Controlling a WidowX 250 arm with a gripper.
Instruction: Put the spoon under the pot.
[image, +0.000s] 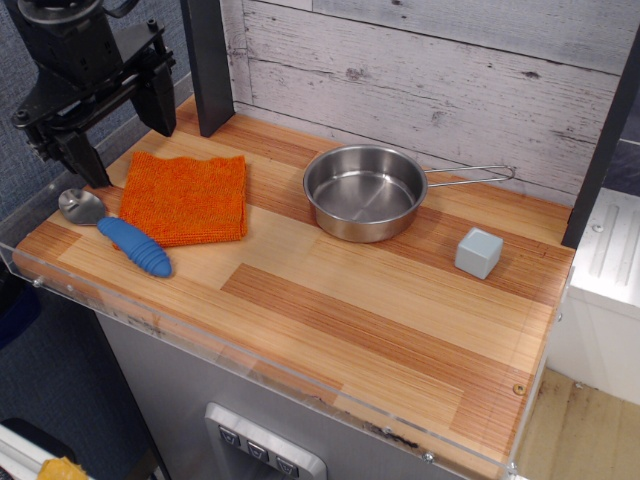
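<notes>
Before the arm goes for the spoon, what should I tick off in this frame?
1. Gripper open, empty: ok.
2. Spoon unobstructed, lying flat left of the orange cloth: ok.
3. Gripper above spoon: ok, roughly; exact alignment cannot tell.
4. Pot upright, empty: ok.
5. Bare wood in front of the pot for placing: ok.
6. Grey cube clear of that spot: ok.

You get a bright, evenly lit view with soft, diffuse light from above. Shadows are short and faint: a soft one sits under the pot (365, 192) and beside the cube (478, 253). The pot's steel shows mild highlights, with a pale sheen on the wooden tabletop (330, 310). Focus is sharp throughout, and you see no obvious edge distortion.
</notes>
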